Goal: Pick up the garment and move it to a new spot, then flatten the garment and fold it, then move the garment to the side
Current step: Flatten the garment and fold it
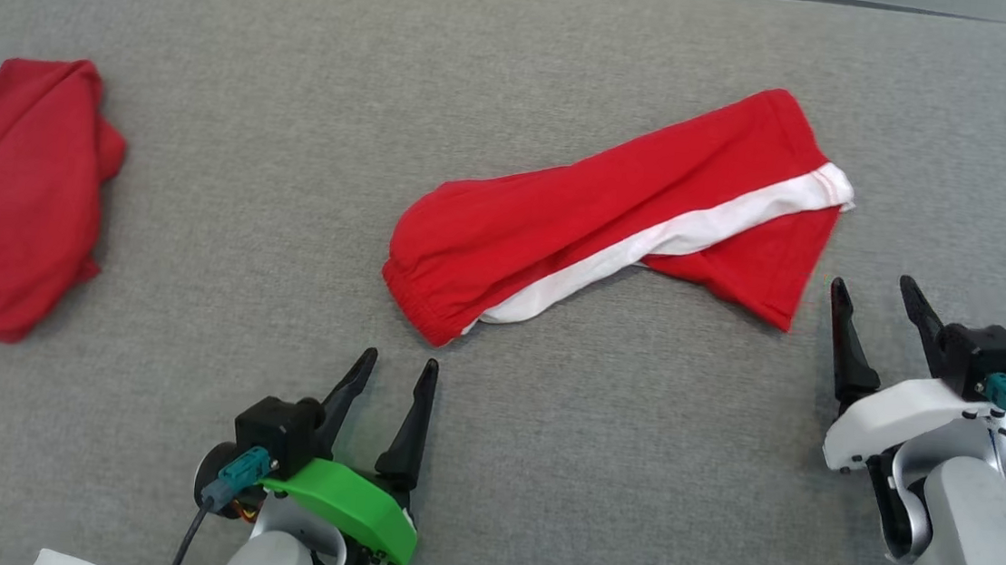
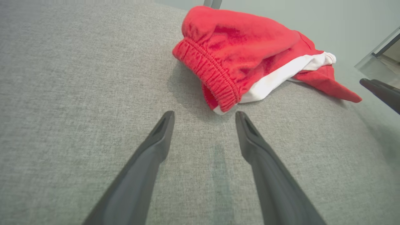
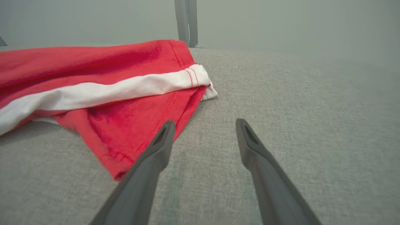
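Head view:
- Garment [image 1: 617, 229], red shorts with 1 white side stripe, lies folded lengthwise on the grey worktop [image 1: 183, 400] just right of centre. Elastic waistband is toward 7 o'clock, leg hems toward 1 o'clock. The under layer is mostly hidden; a red flap shows below the stripe.
- Second red-and-white garment [image 1: 19, 195] at 9 o'clock, bunched and cut off by the frame edge.
- Left tool [image 1: 401, 358] at 6 o'clock, fingers apart, holding nothing, just short of the waistband.
- Right tool [image 1: 873, 283] at 4 o'clock, fingers apart, holding nothing, just beside the hem corner.

Left wrist view:
- Left tool [image 2: 204, 114] points at the garment's [image 2: 243, 47] waistband. A dark finger at 3 o'clock is cut off.

Right wrist view:
- Right tool [image 3: 203, 122]: its 1 finger overlaps the garment's [image 3: 93, 68] red corner; cannot tell whether they touch.
- Red stitching crosses the white hem.
- Grey post [image 3: 186, 22] at 12 o'clock, blurred.
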`<state>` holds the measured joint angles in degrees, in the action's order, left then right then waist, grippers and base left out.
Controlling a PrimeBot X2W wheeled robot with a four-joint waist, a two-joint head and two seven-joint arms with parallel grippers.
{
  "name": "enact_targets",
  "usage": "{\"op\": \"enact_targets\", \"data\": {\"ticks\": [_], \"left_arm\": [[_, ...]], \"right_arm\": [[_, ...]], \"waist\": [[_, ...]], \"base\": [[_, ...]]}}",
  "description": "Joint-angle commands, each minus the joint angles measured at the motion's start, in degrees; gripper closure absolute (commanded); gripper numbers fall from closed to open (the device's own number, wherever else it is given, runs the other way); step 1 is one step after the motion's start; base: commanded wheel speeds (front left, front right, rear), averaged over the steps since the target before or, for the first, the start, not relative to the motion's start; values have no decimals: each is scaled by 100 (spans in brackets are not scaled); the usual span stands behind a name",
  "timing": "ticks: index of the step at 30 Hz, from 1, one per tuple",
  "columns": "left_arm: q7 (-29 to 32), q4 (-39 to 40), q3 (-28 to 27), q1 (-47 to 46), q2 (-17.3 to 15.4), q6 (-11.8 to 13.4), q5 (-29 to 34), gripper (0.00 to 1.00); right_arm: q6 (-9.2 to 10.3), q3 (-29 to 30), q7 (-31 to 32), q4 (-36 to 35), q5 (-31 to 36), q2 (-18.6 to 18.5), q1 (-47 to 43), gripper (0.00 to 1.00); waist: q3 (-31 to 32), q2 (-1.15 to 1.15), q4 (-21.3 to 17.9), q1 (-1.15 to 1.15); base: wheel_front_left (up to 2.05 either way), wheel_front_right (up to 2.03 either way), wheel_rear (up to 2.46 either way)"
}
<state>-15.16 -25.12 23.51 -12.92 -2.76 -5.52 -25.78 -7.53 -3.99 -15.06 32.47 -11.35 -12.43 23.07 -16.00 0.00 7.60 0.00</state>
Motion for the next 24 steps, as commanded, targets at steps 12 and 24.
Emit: {"op": "enact_targets", "data": {"ticks": [12,24], "left_arm": [[-1,-32,-709,41,-28,-117,-289,60],[-1,3,-999,103,-27,180,42,0]], "right_arm": [[8,211,-17,-891,35,362,-1071,0],[8,374,-17,-809,21,373,-1128,0]], "waist": [[380,0,-1227,0],[283,0,-1214,0]], "base": [[0,0,0],[0,0,0]]}}
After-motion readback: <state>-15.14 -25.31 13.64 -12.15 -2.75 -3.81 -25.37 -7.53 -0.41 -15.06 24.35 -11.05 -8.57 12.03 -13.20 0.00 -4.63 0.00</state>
